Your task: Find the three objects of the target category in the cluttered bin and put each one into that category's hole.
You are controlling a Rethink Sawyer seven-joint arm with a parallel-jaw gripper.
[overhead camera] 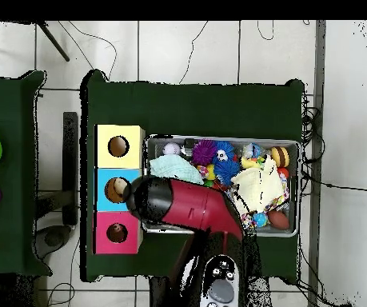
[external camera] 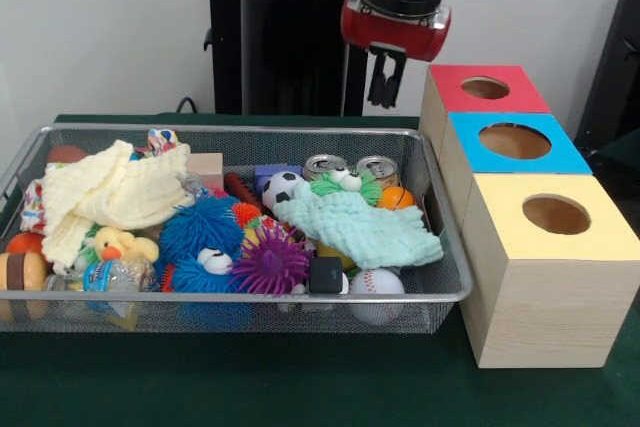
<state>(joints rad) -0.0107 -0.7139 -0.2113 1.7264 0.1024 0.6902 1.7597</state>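
The silver wire-mesh bin [external camera: 240, 129] is full of clutter. A yellow plush duck [external camera: 120, 244] with an orange beak lies near its front left, half under a cream cloth [external camera: 110, 192]. No striped tiger shows. The red-faced box [external camera: 440, 82] stands at the far end of the box row, and its round hole [external camera: 485, 88] is open. My gripper [external camera: 385, 82] hangs high above the table, between the bin's far right corner and the red box. Its fingers are close together with nothing between them. In the overhead view the arm [overhead camera: 194, 204] covers the bin's box-side part.
The blue-faced box [external camera: 515, 142] and the yellow-faced box [external camera: 550, 217] stand in line beside the bin. In the bin lie a mint cloth [external camera: 365, 227], blue [external camera: 200, 227] and purple [external camera: 270, 262] spiky balls, two cans [external camera: 350, 167], a baseball [external camera: 378, 284] and a small football [external camera: 283, 187].
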